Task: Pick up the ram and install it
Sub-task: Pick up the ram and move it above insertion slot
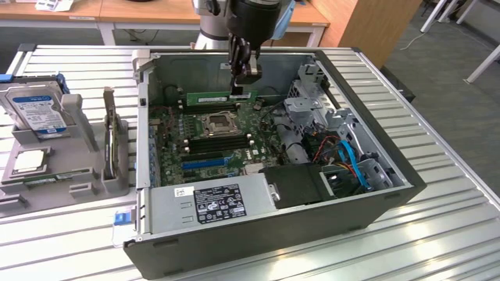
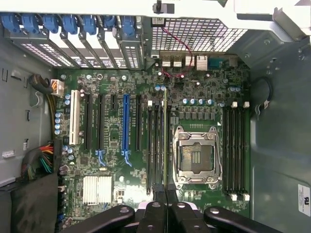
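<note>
The ram (image 1: 212,98) stands on its long edge inside the open PC case (image 1: 384,137), at about 12 o'clock from the CPU socket (image 1: 219,123) in the exterior view. The gripper (image 1: 243,89) is clamped on its end. From the wrist it's edge-on (image 2: 165,141) between the socket (image 2: 197,158) and the black slots (image 2: 151,145).

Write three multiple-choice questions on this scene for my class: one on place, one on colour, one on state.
1. Where is the ram? A in the gripper, over the motherboard; B on the table; C on the power supply.
2. Its board is: A blue; B green; C red.
3. The gripper is: A open; B shut on a cable; C shut on the ram.
Answers: A, it hangs from the gripper inside the case; B, the stick shows green; C, the gripper clamps the stick near one end.
</note>
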`<state>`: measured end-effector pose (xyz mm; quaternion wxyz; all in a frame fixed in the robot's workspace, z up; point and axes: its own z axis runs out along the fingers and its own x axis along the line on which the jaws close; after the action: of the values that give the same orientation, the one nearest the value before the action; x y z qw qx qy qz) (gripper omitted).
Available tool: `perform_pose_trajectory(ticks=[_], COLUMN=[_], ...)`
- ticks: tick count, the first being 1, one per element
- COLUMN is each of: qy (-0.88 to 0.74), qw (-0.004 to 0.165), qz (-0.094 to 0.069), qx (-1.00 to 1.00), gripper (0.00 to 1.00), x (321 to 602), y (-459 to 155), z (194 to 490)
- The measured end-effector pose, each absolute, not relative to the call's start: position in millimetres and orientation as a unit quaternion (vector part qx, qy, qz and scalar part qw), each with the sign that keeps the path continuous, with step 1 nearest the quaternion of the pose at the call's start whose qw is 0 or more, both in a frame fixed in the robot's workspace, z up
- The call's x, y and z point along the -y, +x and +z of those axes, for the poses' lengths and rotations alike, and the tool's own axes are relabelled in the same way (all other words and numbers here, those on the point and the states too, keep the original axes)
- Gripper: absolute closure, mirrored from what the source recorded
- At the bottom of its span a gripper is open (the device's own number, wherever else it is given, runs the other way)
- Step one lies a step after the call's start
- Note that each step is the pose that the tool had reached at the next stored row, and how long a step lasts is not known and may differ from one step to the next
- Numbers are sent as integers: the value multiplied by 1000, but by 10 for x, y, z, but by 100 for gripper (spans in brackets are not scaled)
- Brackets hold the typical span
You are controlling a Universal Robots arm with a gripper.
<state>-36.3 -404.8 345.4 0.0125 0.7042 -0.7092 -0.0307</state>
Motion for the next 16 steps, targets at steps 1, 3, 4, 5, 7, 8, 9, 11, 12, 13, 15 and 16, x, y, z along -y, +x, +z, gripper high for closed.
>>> perform_pose_trajectory(ticks=[1, 3, 4, 5, 7, 8, 9, 11, 12, 13, 15, 16], qy=[704, 704, 704, 704, 704, 704, 704, 704, 704, 704, 704, 704], qw=[12, 12, 12, 12, 13, 12, 12, 12, 12, 13, 13, 12], qz=[-31, -31, -31, -31, -31, -31, -31, -31, -31, -31, -31, -31], qx=[709, 709, 709, 709, 709, 709, 709, 709, 709, 709, 709, 709], gripper=[89, 89, 89, 89, 89, 89, 89, 89, 89, 89, 89, 89], x=[4049, 4049, 4049, 4049, 4049, 4049, 4049, 4049, 4049, 4049, 4049, 4049], y=[-363, -363, -363, -363, -363, -363, -363, -363, -363, -363, -363, -363], z=[3400, 3366, 3357, 3349, 3332, 3323, 3314, 3299, 3296, 3296, 3296, 3295])
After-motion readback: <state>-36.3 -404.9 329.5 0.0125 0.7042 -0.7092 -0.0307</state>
